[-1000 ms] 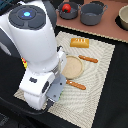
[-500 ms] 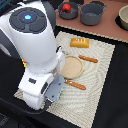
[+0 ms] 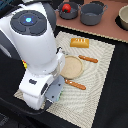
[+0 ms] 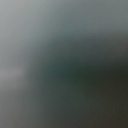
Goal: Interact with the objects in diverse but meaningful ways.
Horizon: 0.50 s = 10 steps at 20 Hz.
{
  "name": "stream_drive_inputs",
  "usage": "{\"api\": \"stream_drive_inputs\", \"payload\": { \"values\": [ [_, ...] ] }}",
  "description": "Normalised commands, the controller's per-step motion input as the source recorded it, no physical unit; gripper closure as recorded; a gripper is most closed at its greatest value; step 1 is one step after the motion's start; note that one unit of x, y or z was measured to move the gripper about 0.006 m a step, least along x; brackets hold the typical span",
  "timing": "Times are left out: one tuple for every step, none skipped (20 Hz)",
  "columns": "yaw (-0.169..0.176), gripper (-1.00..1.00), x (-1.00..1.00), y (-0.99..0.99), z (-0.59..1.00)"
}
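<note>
The orange-yellow bread loaf (image 3: 79, 43) lies on the far part of the striped placemat (image 3: 100, 75). A small red ball-like food (image 3: 65, 8) sits in a small dark pot (image 3: 69, 11) at the back. Beside that pot stands the grey two-handled pot (image 3: 93, 13). My white arm (image 3: 32, 45) fills the exterior view's left, and its hand (image 3: 39, 92) hangs low over the placemat's near corner. The fingers are hidden under the hand. The wrist view is only a grey-green blur and shows nothing I can name.
A round tan plate (image 3: 72, 66) lies mid-mat next to my arm. Two orange-brown sticks flank the plate. A pale bowl (image 3: 123, 17) stands at the back on the exterior view's right. Dark table surrounds the mat.
</note>
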Motion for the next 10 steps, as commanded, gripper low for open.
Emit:
{"api": "stream_drive_inputs", "payload": {
  "values": [
    [0.0, 1.0, 0.27, -0.01, 0.19],
    [0.0, 1.0, 0.26, -0.01, 0.2],
    [0.0, 1.0, 0.27, -0.01, 0.21],
    [0.0, 1.0, 0.26, 0.0, 0.2],
    [0.0, 1.0, 0.25, 0.0, 0.18],
    [0.0, 1.0, 0.23, -0.02, 0.15],
    [0.0, 1.0, 0.22, -0.03, 0.14],
    [0.0, 1.0, 0.21, -0.03, 0.13],
    [0.0, 1.0, 0.19, -0.04, 0.18],
    [0.0, 1.0, 0.16, -0.08, 0.32]
  ]
}}
